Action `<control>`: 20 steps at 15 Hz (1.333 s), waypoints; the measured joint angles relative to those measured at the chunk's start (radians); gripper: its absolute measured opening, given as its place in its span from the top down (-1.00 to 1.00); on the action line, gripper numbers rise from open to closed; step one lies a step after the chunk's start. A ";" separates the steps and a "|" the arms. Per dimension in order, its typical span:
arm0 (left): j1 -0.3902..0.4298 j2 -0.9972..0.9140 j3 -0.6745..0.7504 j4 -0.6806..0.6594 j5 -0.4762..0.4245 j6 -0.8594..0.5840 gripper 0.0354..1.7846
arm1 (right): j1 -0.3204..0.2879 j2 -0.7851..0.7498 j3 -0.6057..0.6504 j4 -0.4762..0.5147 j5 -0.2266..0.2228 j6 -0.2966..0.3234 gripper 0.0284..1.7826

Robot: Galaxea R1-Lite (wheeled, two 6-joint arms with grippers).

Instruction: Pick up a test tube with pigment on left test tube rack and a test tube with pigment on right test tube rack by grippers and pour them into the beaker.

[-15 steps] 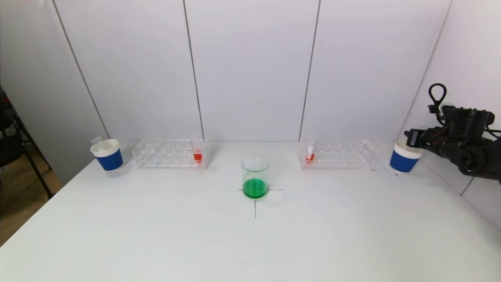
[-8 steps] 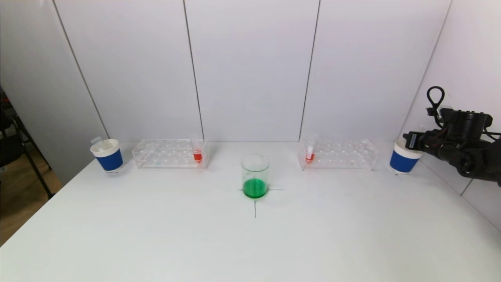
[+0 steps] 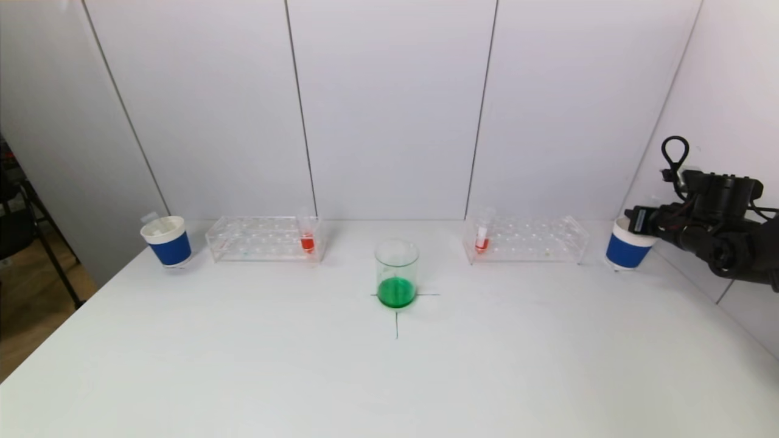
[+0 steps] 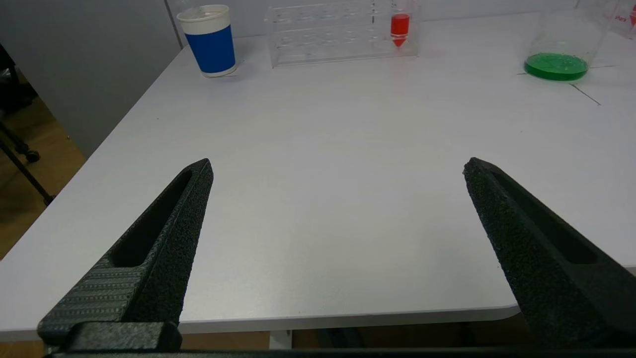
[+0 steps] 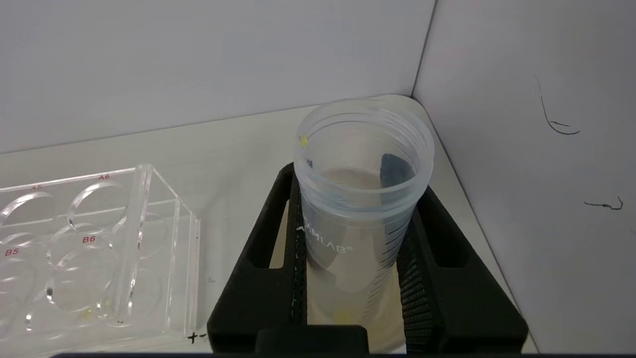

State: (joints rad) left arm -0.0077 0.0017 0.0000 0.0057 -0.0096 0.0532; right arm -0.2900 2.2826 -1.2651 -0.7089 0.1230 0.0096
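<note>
The right hand (image 5: 350, 278) is clamped on an empty clear test tube (image 5: 360, 199), lowered into the blue cup (image 3: 627, 250) at the worktop's (image 3: 389, 365) far right corner. The left hand (image 4: 338, 199) hangs wide open, holding nothing. One red-filled tube (image 3: 307, 237) stands in the left rack (image 3: 261, 238), another (image 3: 481, 238) in the right rack (image 3: 526, 238), the beaker (image 3: 397, 272) between them. Those tubes look light, smooth, probably slippery; grip them high, above the pigment.
</note>
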 joint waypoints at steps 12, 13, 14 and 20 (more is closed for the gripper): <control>0.000 0.000 0.000 0.000 0.000 0.000 -0.98 | 0.003 -0.035 0.039 -0.040 -0.001 0.000 -1.00; 0.000 0.000 0.000 0.000 0.000 0.000 -0.98 | 0.005 -0.058 0.056 -0.040 -0.002 0.000 -1.00; 0.000 0.000 0.000 0.000 0.000 0.000 -0.98 | 0.008 -0.084 0.076 -0.040 -0.005 0.000 -0.99; 0.000 0.000 0.000 0.000 0.000 0.000 -0.98 | 0.042 -0.345 0.292 -0.040 -0.028 -0.003 -0.99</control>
State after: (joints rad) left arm -0.0077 0.0017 0.0000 0.0057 -0.0100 0.0534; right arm -0.2481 1.9377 -0.9732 -0.7485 0.0951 0.0070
